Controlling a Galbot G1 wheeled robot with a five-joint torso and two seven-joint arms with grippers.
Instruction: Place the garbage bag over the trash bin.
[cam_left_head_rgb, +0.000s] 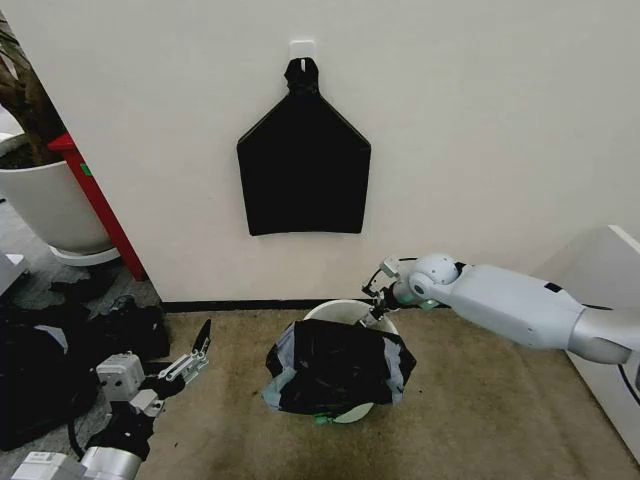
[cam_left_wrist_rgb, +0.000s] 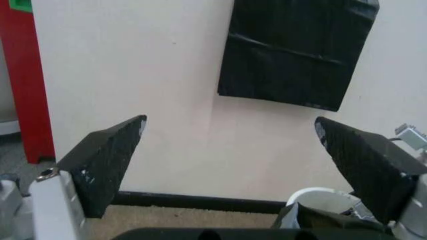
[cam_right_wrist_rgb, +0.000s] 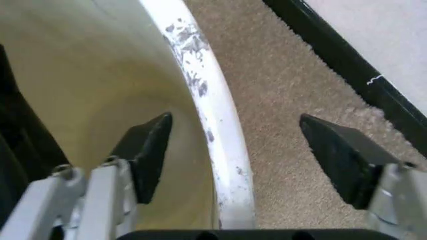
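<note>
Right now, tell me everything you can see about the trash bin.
The trash bin is a small round cream-white plastic bucket standing upright on the carpet near the wall. The crinkled black garbage bag drapes over its front, leaving the back rim bare and scuffed. The right end effector is open, straddling that rim with one finger inside the bin and one outside.

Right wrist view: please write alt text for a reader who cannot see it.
The open right hand straddles the white rim of the bin, one finger inside the cream bin and the other over the tan carpet. A black baseboard runs along the wall.
</note>
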